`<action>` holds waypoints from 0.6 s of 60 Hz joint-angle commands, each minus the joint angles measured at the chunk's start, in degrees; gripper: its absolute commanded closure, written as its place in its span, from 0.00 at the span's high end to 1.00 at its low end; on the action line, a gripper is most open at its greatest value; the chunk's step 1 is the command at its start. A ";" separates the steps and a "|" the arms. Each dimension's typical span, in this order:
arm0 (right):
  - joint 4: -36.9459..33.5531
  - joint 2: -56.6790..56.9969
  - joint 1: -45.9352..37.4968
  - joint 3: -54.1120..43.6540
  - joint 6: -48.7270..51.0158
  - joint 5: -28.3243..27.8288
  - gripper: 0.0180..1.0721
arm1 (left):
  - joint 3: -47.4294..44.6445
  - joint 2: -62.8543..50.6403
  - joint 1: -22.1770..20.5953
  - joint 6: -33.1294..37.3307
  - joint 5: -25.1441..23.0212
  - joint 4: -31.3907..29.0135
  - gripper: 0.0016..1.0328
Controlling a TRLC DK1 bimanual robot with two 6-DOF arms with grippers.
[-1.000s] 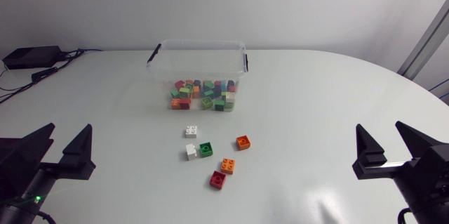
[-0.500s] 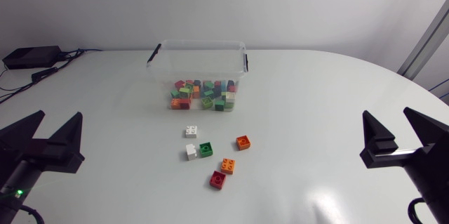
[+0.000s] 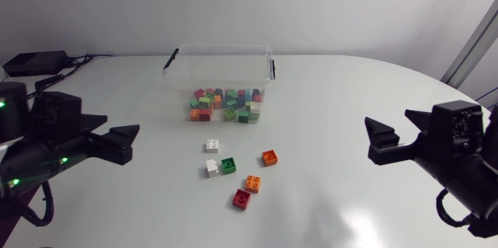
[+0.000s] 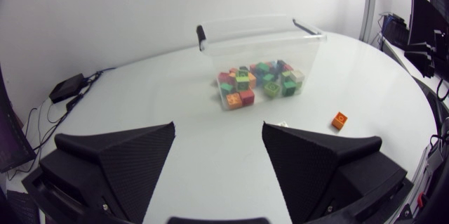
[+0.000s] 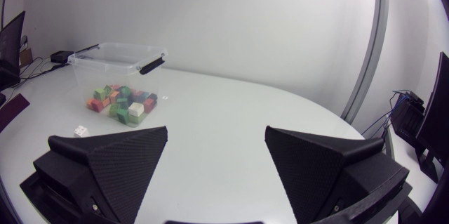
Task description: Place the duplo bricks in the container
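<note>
A: Clear plastic, the container [image 3: 220,65] stood at the far side of the white counter [image 3: 350,108], with a heap of duplo bricks [image 3: 226,105] of many colours inside it.

B: And outside it?

A: Six lay loose on the counter, nearer the arms. There was a white brick [image 3: 212,145], then a second white brick [image 3: 211,169] touching a green brick [image 3: 228,165]. An orange brick [image 3: 269,157] sat apart to their right. A lower orange brick [image 3: 252,183] lay just beside a red brick [image 3: 242,198].

B: The pincers?

A: The left pincer [image 4: 218,129] hung over the counter's left part, its fingers spread wide. The right pincer [image 5: 216,130] gaped just as wide at the right. Both were well apart from the loose bricks.
</note>
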State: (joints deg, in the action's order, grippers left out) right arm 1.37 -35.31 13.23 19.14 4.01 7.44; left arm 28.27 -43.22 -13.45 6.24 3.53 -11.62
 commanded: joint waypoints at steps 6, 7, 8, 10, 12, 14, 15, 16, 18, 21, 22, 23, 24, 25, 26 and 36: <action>-6.82 -9.07 2.85 6.62 -2.43 1.00 0.95 | 6.62 -13.20 -3.07 0.97 0.07 -2.62 0.82; -7.69 -9.87 3.20 7.32 -2.43 1.00 0.95 | 7.15 -14.79 -3.33 1.14 0.07 -2.80 0.82; -8.57 -10.92 3.73 7.93 -2.43 1.00 0.95 | 7.24 -15.14 -3.51 1.23 0.07 -2.80 0.82; -9.72 -12.50 4.26 8.90 -2.43 1.00 0.95 | 8.11 -18.39 -4.65 1.49 0.07 -2.97 0.82; -10.33 -13.65 4.52 9.52 -2.34 1.00 0.95 | 8.47 -20.06 -5.36 1.85 0.07 -2.97 0.82; -11.21 -15.05 5.13 10.40 -2.34 1.00 0.95 | 8.99 -21.90 -5.80 2.99 0.07 -2.97 0.82; -11.65 -16.02 5.49 10.92 -2.34 1.00 0.95 | 9.61 -24.28 -6.67 4.39 0.07 -2.97 0.82; -12.00 -16.55 5.75 11.19 -2.34 1.00 0.95 | 9.61 -24.37 -6.67 4.48 0.07 -2.97 0.82; -13.23 -18.74 6.45 12.33 -2.34 1.00 0.95 | 10.75 -27.27 -7.90 7.38 0.16 -3.15 0.82; -14.99 -21.20 6.89 13.82 -2.17 0.64 0.95 | 12.86 -31.66 -8.96 11.78 0.16 -4.12 0.82; -15.34 -21.99 6.98 14.17 -2.17 0.56 0.95 | 13.56 -32.98 -9.40 13.54 0.16 -4.64 0.82; -15.60 -22.70 7.07 14.53 -2.17 0.38 0.95 | 14.53 -34.30 -9.84 15.56 0.25 -5.17 0.82; -15.96 -23.58 7.33 15.05 -2.17 0.12 0.95 | 15.76 -35.97 -10.10 17.23 0.25 -6.22 0.82; -16.13 -24.10 7.42 15.32 -2.17 -0.06 0.95 | 16.46 -37.20 -10.10 17.40 0.25 -6.75 0.82; -16.48 -24.54 7.60 15.58 -2.17 -0.32 0.95 | 16.99 -37.99 -10.10 17.40 0.25 -6.93 0.82; -19.65 -29.20 7.95 18.39 -0.76 -3.58 0.95 | 19.19 -43.17 -11.51 22.85 -0.89 -7.10 0.82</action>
State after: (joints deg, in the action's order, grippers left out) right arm -16.80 -62.13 20.78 35.57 2.98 4.58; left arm 45.82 -84.47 -23.97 24.36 3.36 -18.13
